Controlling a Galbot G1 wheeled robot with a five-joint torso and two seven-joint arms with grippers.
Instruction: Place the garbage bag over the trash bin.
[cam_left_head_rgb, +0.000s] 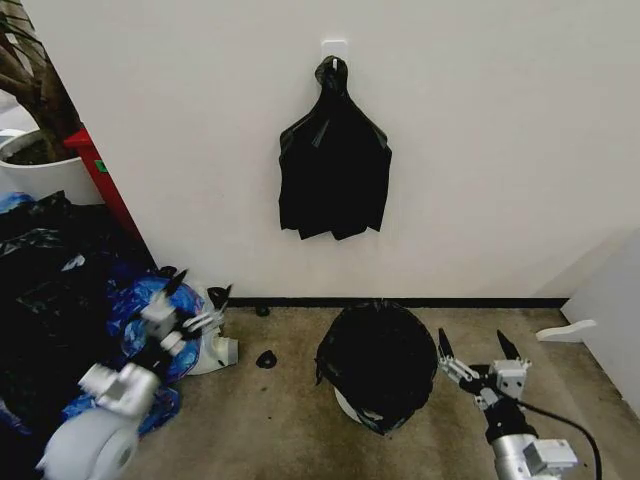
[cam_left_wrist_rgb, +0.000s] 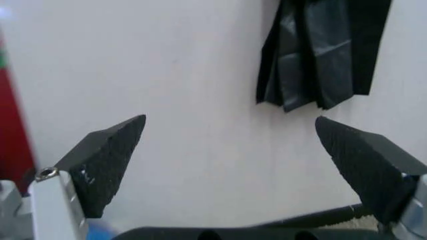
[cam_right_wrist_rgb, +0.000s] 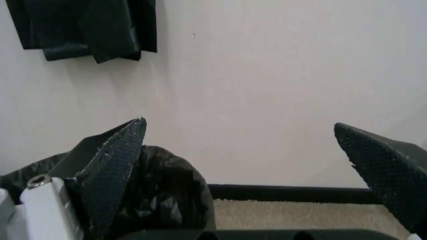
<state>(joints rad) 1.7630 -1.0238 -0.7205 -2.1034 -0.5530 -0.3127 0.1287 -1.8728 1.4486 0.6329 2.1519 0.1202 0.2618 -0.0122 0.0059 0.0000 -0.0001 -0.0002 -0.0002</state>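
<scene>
On the carpet below the wall, I find the glossy crinkled black garbage bag (cam_left_head_rgb: 378, 362) draped over the small round white trash bin (cam_left_head_rgb: 345, 404), whose rim shows at its lower edge. My right gripper (cam_left_head_rgb: 478, 351) stands just beside it, spread wide and empty; my left gripper (cam_left_head_rgb: 197, 291), also wide and empty, hangs well apart. I judge the bag needs seating evenly around the rim.

We see a glossy black garbage bag (cam_left_head_rgb: 377, 362) over the white trash bin (cam_left_head_rgb: 345, 405), against a white wall (cam_left_head_rgb: 480, 150).
</scene>
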